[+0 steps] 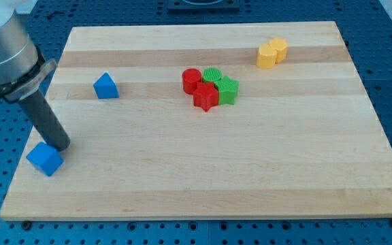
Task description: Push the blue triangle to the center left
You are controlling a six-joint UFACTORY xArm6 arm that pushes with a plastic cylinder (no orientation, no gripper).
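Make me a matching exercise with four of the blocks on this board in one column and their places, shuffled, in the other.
Things:
1. blue triangle
2. blue cube
3. yellow blocks
4. red and green blocks

Places:
A. the view's top right
B. board's middle, clustered
C. the view's bottom left, beside my tip
D. the view's upper left, alone

Pairs: 1-D, 2-C, 3-A, 4-B

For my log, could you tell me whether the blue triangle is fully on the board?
On: the blue triangle sits inside the board's left edge.
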